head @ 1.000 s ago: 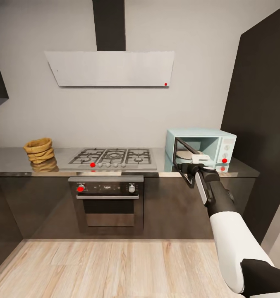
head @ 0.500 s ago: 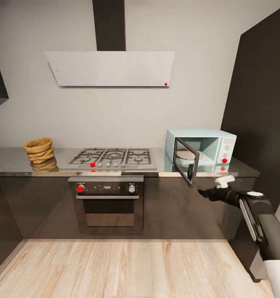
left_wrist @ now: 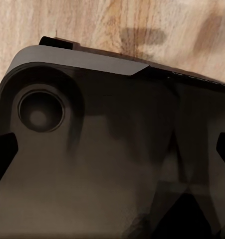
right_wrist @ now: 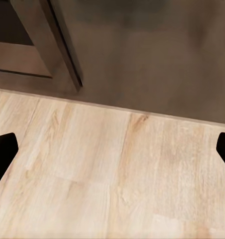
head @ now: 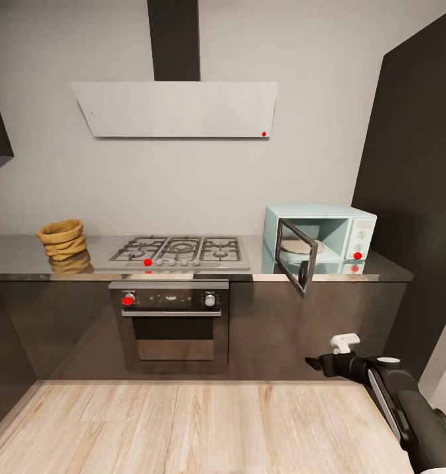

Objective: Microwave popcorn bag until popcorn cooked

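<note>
Tan-brown, the bag point(head: 63, 238) stands on the steel countertop point(head: 25, 253) at the far left in the head view, well apart from the pale blue microwave point(head: 320, 232) at the right end. The microwave's door point(head: 297, 263) hangs open, a round plate point(head: 300, 246) inside. Between them sits the hob point(head: 180, 251), the oven point(head: 174, 316) below. The right gripper point(head: 317, 362) hangs low in front of the cabinets. Left wrist view: fingertips point(left_wrist: 3, 155) spread wide over a dark robot base point(left_wrist: 102, 149). Right wrist view: fingertips point(right_wrist: 2, 152) spread wide above the wood floor point(right_wrist: 117, 174)
</note>
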You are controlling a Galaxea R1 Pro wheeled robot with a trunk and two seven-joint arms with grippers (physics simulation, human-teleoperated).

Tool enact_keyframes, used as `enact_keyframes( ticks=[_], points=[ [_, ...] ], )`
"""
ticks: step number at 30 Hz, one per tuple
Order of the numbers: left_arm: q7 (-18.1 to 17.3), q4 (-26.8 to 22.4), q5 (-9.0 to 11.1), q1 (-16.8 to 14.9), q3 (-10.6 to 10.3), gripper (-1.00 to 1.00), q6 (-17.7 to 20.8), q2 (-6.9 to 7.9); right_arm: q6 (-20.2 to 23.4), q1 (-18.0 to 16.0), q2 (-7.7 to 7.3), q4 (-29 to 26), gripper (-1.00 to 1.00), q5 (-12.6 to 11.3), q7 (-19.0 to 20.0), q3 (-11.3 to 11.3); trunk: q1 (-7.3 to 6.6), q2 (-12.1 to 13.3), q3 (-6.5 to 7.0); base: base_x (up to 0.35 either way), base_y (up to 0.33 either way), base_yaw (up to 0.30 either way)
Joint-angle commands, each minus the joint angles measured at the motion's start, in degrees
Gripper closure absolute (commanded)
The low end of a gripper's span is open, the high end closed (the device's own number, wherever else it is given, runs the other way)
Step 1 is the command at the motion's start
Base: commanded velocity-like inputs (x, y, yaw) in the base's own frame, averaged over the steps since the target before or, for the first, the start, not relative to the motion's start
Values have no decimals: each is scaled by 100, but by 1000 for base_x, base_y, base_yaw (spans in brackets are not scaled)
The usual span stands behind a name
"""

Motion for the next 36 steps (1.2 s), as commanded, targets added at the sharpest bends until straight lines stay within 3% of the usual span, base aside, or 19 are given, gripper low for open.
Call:
enact_keyframes(
  ticks=[1, 7, 9, 11, 15, 24, 29, 34, 36],
  points=[
    [-21, -7, 31, 1, 23, -100, 8, 0, 13, -4, 2, 0, -100, 58, 54, -4, 0, -3, -6, 0, 0, 0],
    [-21, -7, 31, 1, 23, -100, 8, -2, -20, -4, 39, 0, -100, 70, -32, 10, 0, -3, -6, 0, 0, 0],
    [-19, -7, 31, 1, 23, -100, 8, -3, -11, -4, 147, 4, -100, 56, -200, 11, 0, -3, -6, 0, 0, 0],
    [-18, -8, 31, 1, 23, -100, 8, -3, -28, -4, 337, 169, -100, 51, -482, 12, 0, -3, -6, 0, 0, 95],
    [15, -13, 31, 1, 23, -100, 1, -3, -91, -4, 518, 695, -100, 60, -1237, 9, 0, -3, -6, 0, 0, 232],
    [56, -15, 31, 1, 29, -100, 0, 6, -603, -4, 643, 1597, -100, 84, -1491, 20, 0, -3, -6, 0, 0, 271],
    [58, -8, 37, 1, 30, -100, 0, 4, -943, -4, 858, 1954, -100, 76, -1789, 29, 0, -3, -6, 0, 0, 272],
    [58, -7, 40, 1, 32, -100, -2, 6, -1012, -4, 880, 2289, -100, 88, -1841, 29, 0, -3, -6, 0, 0, 272],
    [58, -7, 40, 1, 32, -100, -15, 6, -1297, -4, 888, 2628, -100, 95, -1916, 29, 0, -3, -6, 0, 0, 272]
  ],
)
